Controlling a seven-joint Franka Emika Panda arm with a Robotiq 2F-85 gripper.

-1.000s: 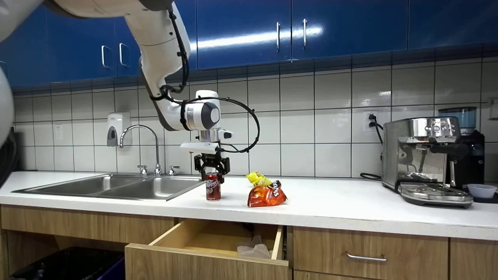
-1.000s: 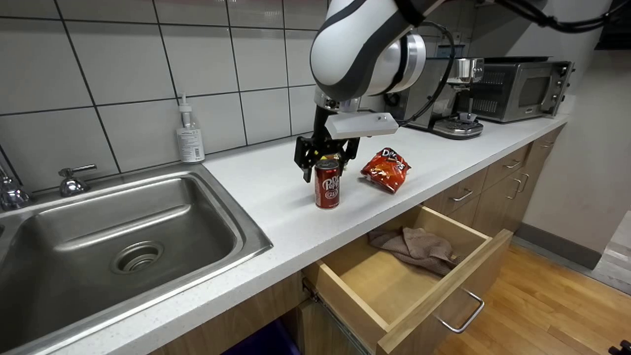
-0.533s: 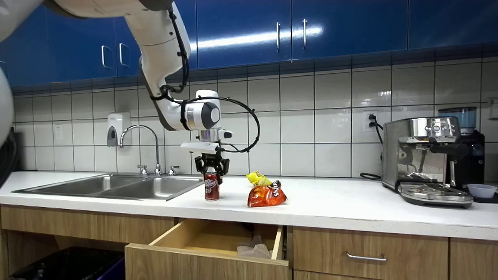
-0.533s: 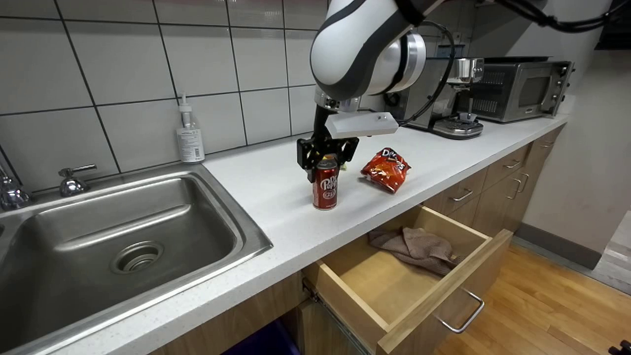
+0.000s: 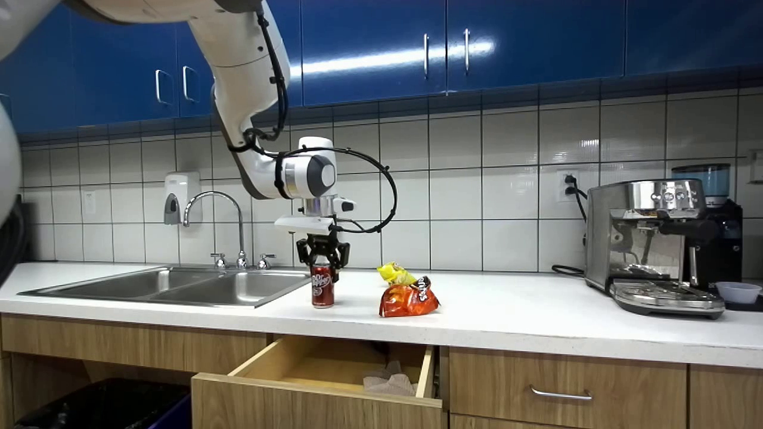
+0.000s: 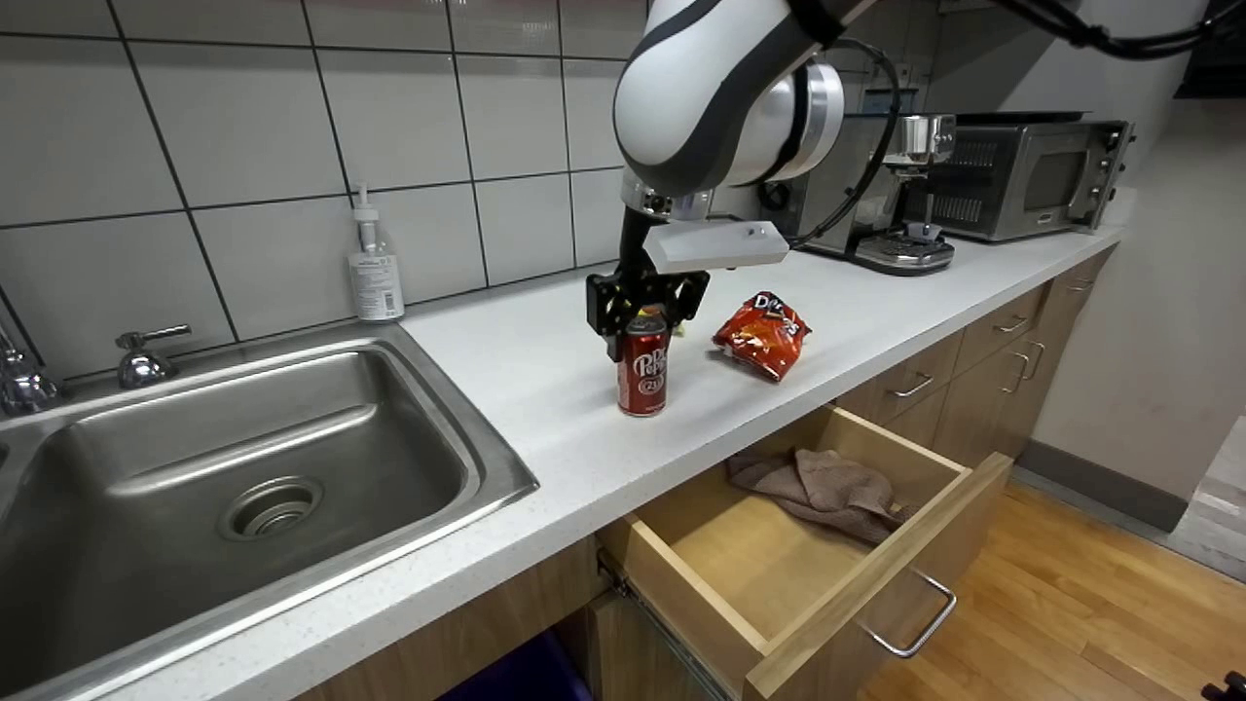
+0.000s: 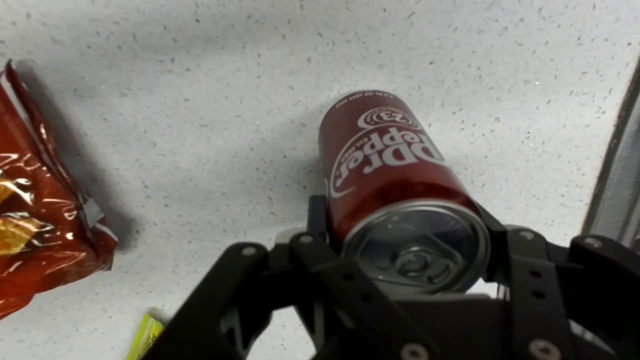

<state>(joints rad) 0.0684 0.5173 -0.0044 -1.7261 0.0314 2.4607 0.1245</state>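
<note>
Brown cloth (image 6: pixel 827 492) lies in the open drawer (image 6: pixel 759 574); the pincer (image 7: pixel 405 220) grips a red soda can (image 6: pixel 643 378).

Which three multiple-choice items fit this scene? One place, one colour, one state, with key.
1. Where is the cloth?
A) in the sink
B) on the counter
C) in the drawer

2. What colour is the can?
A) dark red
B) green
C) yellow

3. How does the gripper stand?
A) wide open
B) shut on the can
C) shut on nothing

1 C: both exterior views show it inside.
2 A: dark red surrounds its white lettering.
3 B: in the wrist view its fingers meet the can's two sides.
</note>
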